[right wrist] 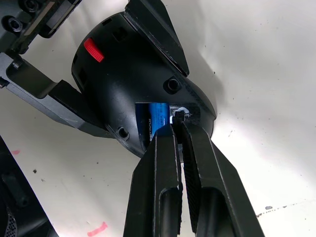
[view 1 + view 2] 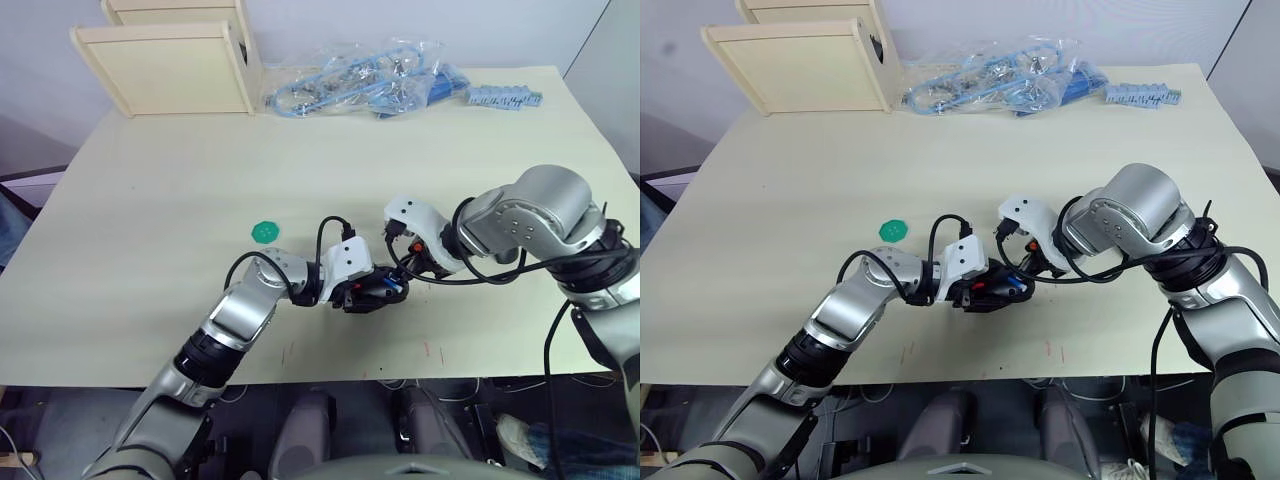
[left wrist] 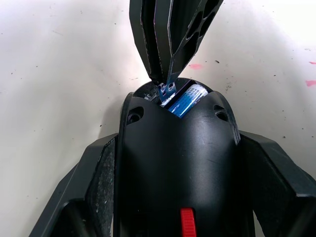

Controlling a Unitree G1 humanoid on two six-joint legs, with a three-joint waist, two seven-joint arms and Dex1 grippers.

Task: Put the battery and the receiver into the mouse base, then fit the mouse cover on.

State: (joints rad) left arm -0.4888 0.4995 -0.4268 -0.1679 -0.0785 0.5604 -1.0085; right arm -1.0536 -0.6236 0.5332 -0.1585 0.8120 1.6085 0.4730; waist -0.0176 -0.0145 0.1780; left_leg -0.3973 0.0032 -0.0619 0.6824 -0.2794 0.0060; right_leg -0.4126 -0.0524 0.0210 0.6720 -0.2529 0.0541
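My left gripper (image 3: 178, 143) is shut on the mouse base (image 3: 177, 168), a black body with a red wheel, holding it by its sides just above the table near the front edge (image 2: 372, 290). The blue battery (image 1: 157, 121) lies inside the open compartment. My right gripper (image 1: 177, 127) is shut on the receiver (image 3: 167, 89), whose small metal end sits at the compartment's rim right beside the battery. The two grippers meet at the mouse base (image 2: 990, 285). The mouse cover is out of view.
A round green disc (image 2: 265, 231) lies on the table to the left of the grippers. At the back stand wooden boxes (image 2: 170, 60), a clear bag of blue parts (image 2: 350, 80) and a blue strip (image 2: 503, 96).
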